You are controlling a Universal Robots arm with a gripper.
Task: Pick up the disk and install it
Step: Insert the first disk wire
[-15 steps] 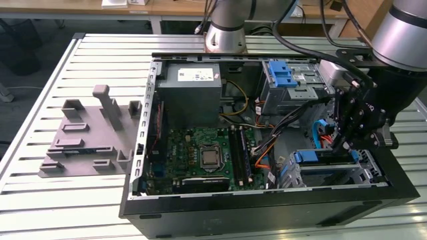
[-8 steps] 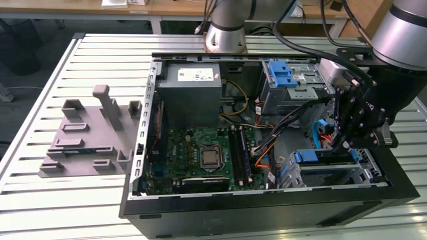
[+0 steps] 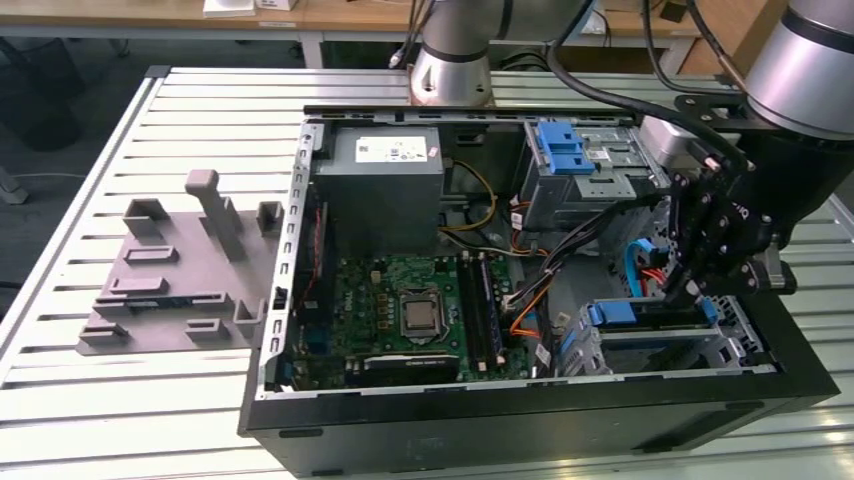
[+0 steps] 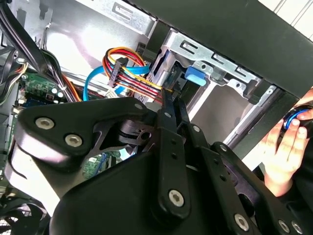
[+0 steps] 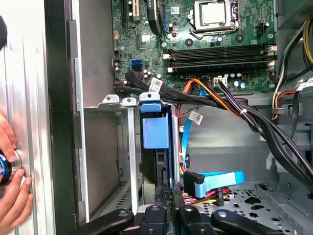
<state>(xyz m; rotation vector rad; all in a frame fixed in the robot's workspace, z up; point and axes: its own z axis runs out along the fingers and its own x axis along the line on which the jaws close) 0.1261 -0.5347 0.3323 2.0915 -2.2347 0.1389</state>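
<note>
While our fingers (image 5: 166, 215) are pressing together on the upright disk's (image 5: 157, 166) rear edge, we are seating it in the drive cage (image 5: 128, 147), so we judge the install step nearly done; what is left is a straight push along the rails; cage walls are crowding one side, and the cable bundle (image 5: 210, 188) and case wall (image 3: 534, 415) are standing near.

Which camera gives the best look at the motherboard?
The exterior view: the motherboard lies whole and unobstructed on the case floor. The first wrist view shows much of it, cropped at the frame edge. The second wrist view catches a green corner behind cables.
</note>
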